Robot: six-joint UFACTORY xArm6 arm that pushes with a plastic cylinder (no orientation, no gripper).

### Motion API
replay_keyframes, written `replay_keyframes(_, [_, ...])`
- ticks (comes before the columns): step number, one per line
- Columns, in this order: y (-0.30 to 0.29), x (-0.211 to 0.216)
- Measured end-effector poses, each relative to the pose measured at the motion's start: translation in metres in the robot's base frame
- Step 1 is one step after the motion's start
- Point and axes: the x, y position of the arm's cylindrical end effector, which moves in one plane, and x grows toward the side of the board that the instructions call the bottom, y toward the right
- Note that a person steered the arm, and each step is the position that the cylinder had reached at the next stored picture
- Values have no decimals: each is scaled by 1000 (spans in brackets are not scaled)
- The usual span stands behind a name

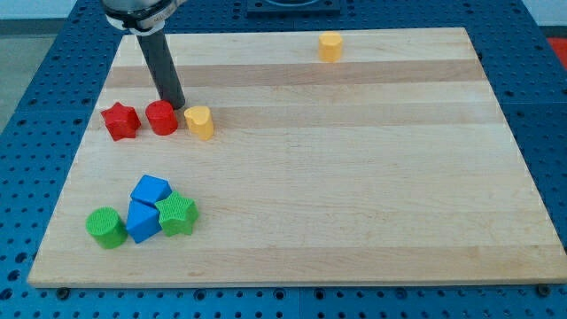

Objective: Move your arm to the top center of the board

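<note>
My tip [175, 105] is at the left part of the wooden board [354, 177]. It stands just above the gap between the red round block [161, 118] and the yellow heart-shaped block [199, 122], close to both. A red star block [120, 121] lies left of the red round block. A yellow hexagon block [330, 46] sits near the top edge, a little right of centre, far from the tip.
At the bottom left lie a green round block [106, 228], two blue blocks [150, 190] [142, 221] and a green star-like block [177, 214], clustered together. A blue perforated table [35, 97] surrounds the board.
</note>
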Motion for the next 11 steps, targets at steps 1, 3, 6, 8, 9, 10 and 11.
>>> replay_keyframes(1, [0,3])
replay_keyframes(3, [-1,7])
replay_keyframes(6, [15,-67])
replay_keyframes(8, [95,-130])
replay_keyframes(9, [144,-157])
replay_keyframes(10, [186,-164])
replay_keyframes(11, [233,-163])
